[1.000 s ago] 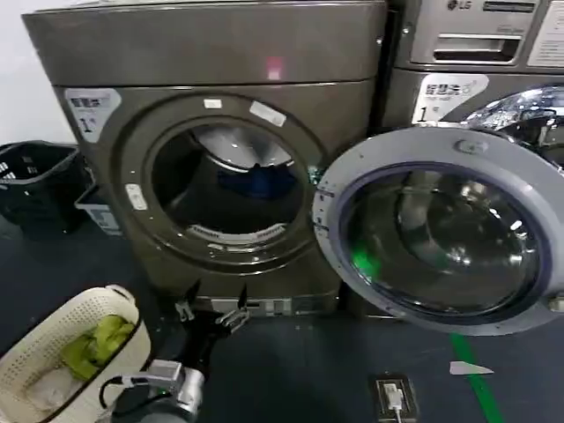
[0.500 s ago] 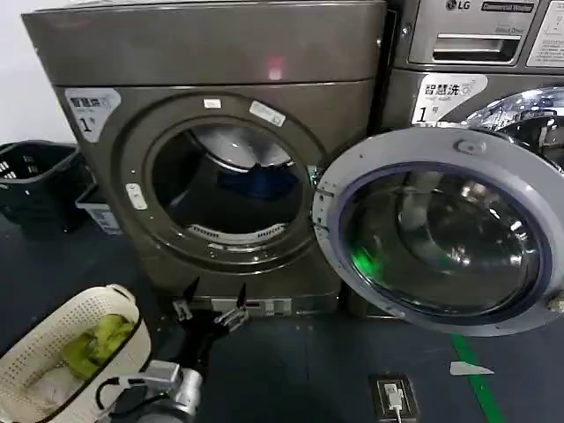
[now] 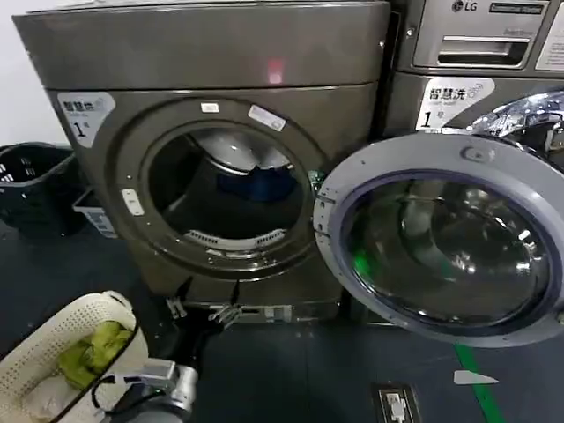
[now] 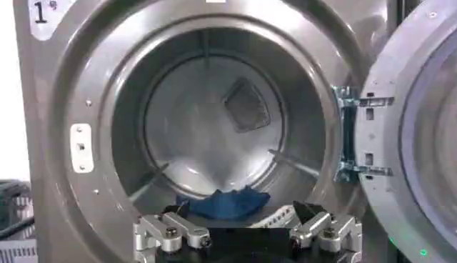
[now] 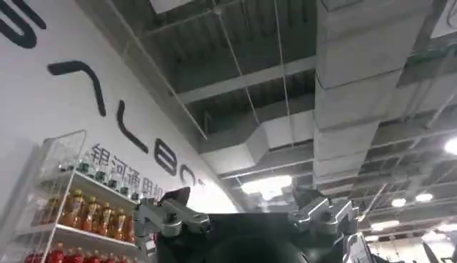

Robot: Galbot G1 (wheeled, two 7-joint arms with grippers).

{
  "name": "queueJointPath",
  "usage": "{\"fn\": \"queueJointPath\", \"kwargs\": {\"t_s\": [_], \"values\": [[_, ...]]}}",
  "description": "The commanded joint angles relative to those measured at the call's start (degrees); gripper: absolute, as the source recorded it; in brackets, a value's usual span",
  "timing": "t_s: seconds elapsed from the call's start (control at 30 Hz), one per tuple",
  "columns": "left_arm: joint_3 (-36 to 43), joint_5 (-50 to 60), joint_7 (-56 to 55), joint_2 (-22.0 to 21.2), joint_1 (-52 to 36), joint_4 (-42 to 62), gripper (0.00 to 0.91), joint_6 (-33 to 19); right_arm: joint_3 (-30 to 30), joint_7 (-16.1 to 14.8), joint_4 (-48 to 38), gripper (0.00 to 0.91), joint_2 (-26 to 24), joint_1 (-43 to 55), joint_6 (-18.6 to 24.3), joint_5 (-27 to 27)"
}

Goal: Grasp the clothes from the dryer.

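Observation:
The dryer [image 3: 211, 53] is the brown-grey front-loader with a "1" sticker. Its silver-rimmed glass door [image 3: 441, 238] is swung open to the right. Blue clothes [image 3: 256, 181] lie in the drum; in the left wrist view the clothes [image 4: 225, 204] rest at the drum's lower front. My left gripper [image 3: 203, 305] is open and empty, low in front of the dryer, below the porthole. In its wrist view the left gripper [image 4: 243, 214] faces the opening, short of the clothes. My right gripper [image 5: 243, 200] is open, holds nothing and points up at a ceiling.
A white basket [image 3: 53, 339] holding green cloth stands on the floor at the lower left. A black basket [image 3: 35, 176] sits left of the dryer. The greyer LG machine [image 3: 476, 44] stands behind the open door. Green tape [image 3: 476, 383] and a floor socket [image 3: 397, 407] mark the dark floor.
The dryer and its door appear slightly larger and shifted in the head view. The left gripper stays open below the porthole, a little further left.

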Motion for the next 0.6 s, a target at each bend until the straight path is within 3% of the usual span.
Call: {"fn": "queueJointPath", "kwargs": {"t_s": [0.03,0.6], "values": [[0.16,0.02,0.01,0.01,0.00,0.02,0.907,0.09,0.02,-0.29,-0.10,0.907,-0.15,0.02,0.46,-0.10],[0.35,-0.11,0.01,0.52,0.36,-0.55,0.907,0.30,-0.25,-0.20,0.25,0.907,-0.14,0.00,0.71,0.23]]}}
